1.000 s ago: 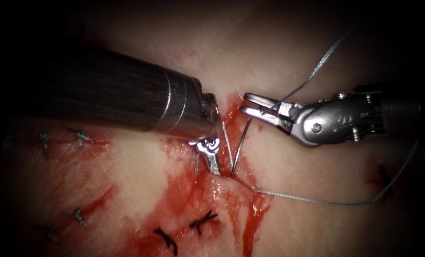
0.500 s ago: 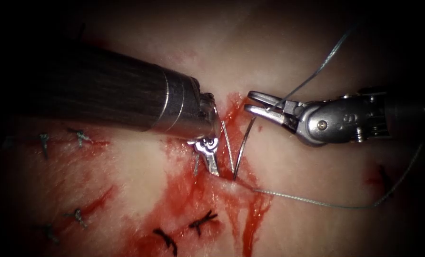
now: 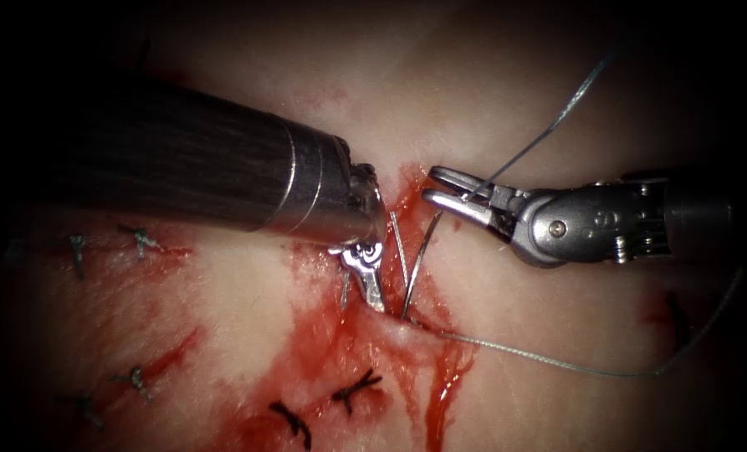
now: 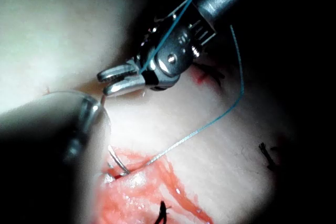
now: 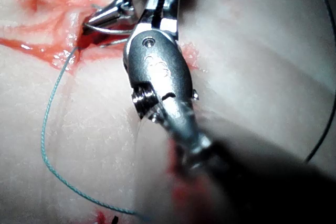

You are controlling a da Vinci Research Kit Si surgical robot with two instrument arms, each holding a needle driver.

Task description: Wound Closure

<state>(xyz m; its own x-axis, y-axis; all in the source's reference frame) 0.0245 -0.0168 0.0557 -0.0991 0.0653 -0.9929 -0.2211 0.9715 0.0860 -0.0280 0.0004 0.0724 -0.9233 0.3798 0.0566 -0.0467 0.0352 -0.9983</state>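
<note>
Tissue: pork belly cut open at centre, red fluid spread over the cut; dark finished stitches are seen below and on the left.
Left tool: tip is pressed down at the cut's left edge; whether its jaws are parted or grip anything cannot be told.
Right tool: jaws are parted slightly; the needle is held; set at the needle's upper end.
Thread: trails right from the cut across the tissue.
Needle: held by the right tool; its bend is buried in the cut, both ends standing up.
</note>
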